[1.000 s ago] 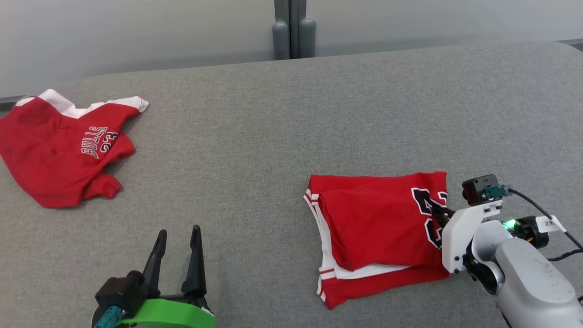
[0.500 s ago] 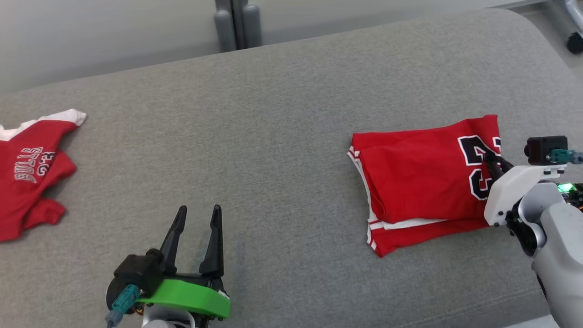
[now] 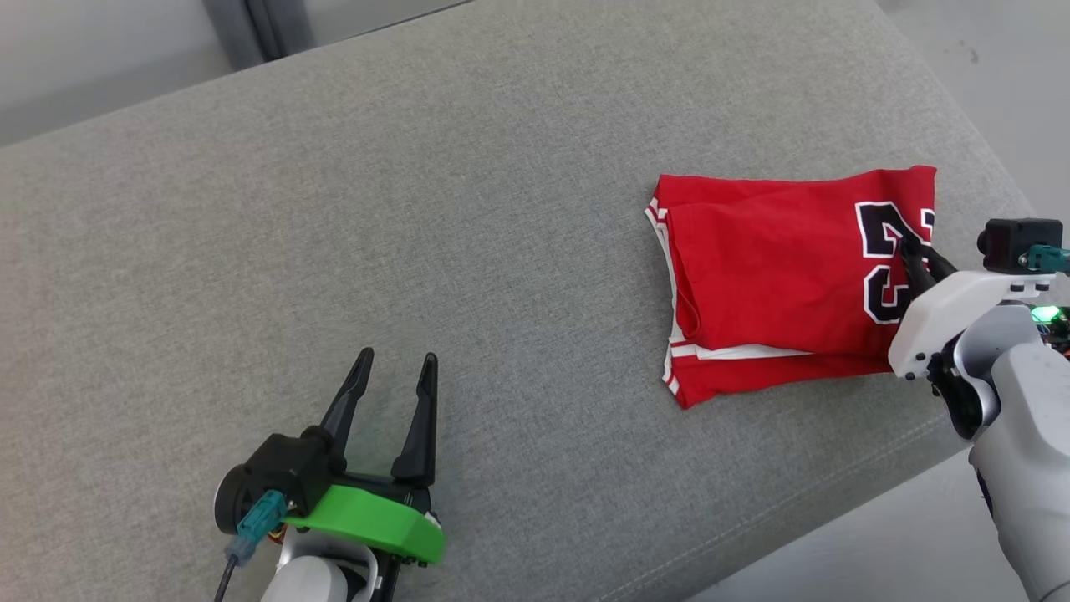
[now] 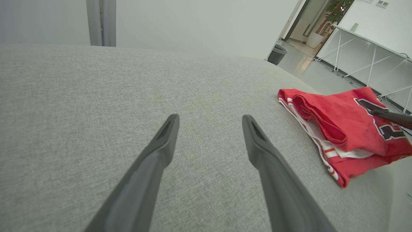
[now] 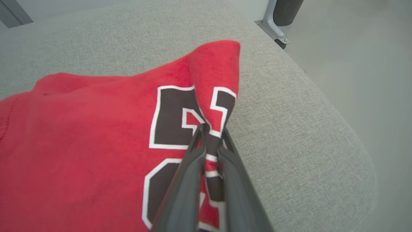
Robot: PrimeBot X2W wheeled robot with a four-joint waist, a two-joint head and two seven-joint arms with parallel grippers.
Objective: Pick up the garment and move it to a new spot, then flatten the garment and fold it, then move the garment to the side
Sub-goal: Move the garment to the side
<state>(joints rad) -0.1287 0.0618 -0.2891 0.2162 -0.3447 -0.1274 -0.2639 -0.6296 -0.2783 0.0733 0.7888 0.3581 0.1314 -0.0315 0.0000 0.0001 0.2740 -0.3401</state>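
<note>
Garment (image 3: 777, 284), red with white trim and a black, white-edged number (image 3: 882, 276), lies folded on the right side of the grey fabric-covered table (image 3: 418, 209), close to the table's rounded right-hand corner and near its front edge. Its layers are stacked: a red upper panel sits over a white-striped hem, with another red layer showing beneath along the near side. The right tool (image 3: 907, 251) has its two dark fingers (image 5: 188, 177) nearly together, pinching a raised ridge of cloth at the garment's right end, right through the printed number. In the right wrist view the fabric stands up in a fold between them and rises to a peaked corner beyond the tips. The rest of the garment rests flat on the table. The right arm's white wrist housing (image 3: 945, 318) and grey forearm (image 3: 1028, 435) come in from the lower right of the head view, with a small green light (image 3: 1041, 314) glowing beside the wrist. The left tool (image 3: 398, 359) hovers over bare table at the lower left, well apart from the garment, its fingers spread wide and holding nothing. In the left wrist view the garment lies off to the right of those open fingers. Pale floor (image 3: 878, 552) shows beyond the table's right edge.
</note>
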